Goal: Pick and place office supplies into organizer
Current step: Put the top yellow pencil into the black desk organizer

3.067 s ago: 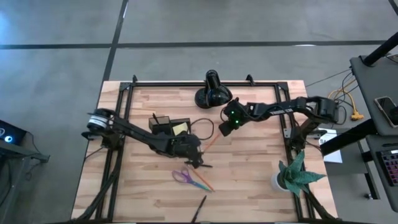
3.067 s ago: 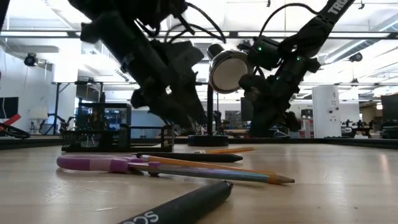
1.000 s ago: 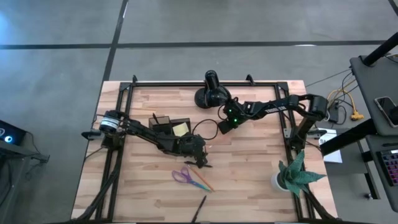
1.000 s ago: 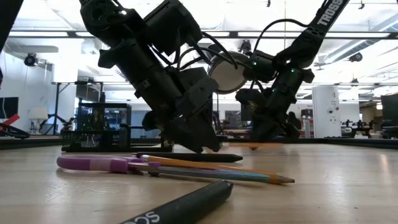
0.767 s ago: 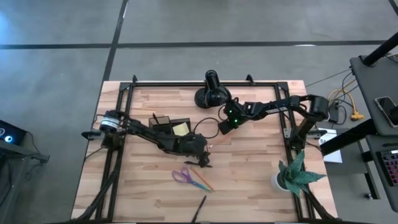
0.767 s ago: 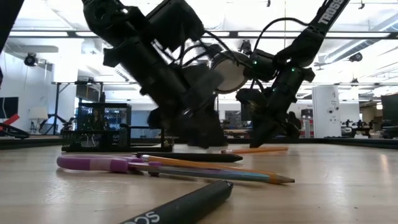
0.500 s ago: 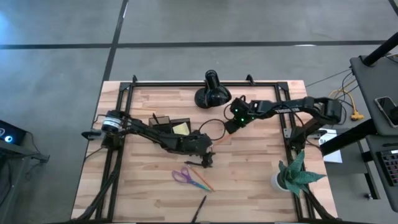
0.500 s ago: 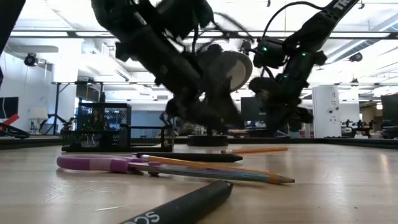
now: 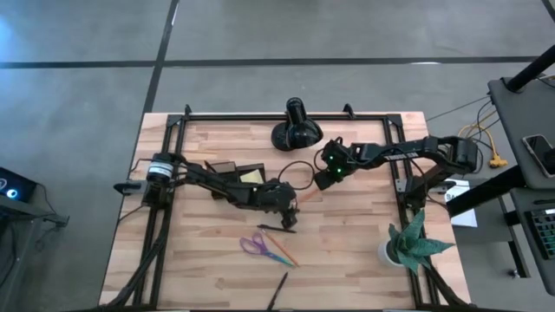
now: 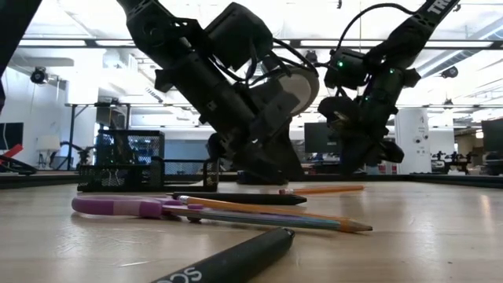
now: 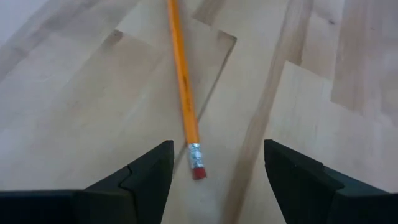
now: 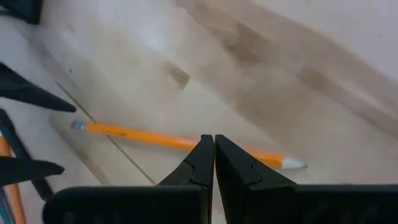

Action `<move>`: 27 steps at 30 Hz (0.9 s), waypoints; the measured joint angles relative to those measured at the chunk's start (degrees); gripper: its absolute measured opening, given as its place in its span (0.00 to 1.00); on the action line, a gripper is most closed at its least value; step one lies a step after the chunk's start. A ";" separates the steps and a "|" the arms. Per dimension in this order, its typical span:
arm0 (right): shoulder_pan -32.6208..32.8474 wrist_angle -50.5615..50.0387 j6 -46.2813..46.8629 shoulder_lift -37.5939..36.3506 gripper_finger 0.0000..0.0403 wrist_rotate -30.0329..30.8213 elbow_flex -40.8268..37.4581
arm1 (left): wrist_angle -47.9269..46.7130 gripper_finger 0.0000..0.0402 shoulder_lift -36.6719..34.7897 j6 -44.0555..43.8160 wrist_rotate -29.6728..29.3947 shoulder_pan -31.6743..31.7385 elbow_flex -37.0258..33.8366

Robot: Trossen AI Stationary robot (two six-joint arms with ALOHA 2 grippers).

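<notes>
Left pincer lined up over the loose pencil on the wooden surface (image 9: 364, 251).

The organizer (image 9: 227, 172) sits toward the left rear, well apart from the orange pencil (image 11: 185, 93) lying flat mid-surface. The left pincer (image 11: 214, 177) is spread wide, its fingers either side of the eraser end; the right pincer (image 12: 214, 155) hovers above the same pencil, pressed together and empty. Risk: a grip this near the end could let the thin pencil pivot or roll away, and the two arms are close enough to collide.
</notes>
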 joint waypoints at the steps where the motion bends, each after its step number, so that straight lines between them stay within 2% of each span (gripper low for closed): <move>1: -0.05 -0.26 -0.02 -0.01 0.02 -0.16 -0.04 | -0.05 0.57 0.00 0.01 0.13 -0.12 0.02; 5: -0.09 -3.23 -0.03 -1.23 0.02 0.39 0.09 | -0.05 0.57 0.00 -0.20 0.45 -0.16 0.11; 9: -0.13 -8.39 -0.10 -3.99 0.02 4.61 0.09 | -0.04 0.57 0.00 -0.22 0.53 -0.14 0.11; 15: -0.06 -11.06 -1.26 -5.01 0.02 4.66 -0.23 | -0.35 0.57 0.02 2.28 0.47 -0.16 0.14; 27: -0.09 -9.96 -1.07 -4.92 0.02 5.55 -0.52 | -0.25 0.37 0.04 2.58 0.30 -0.16 0.13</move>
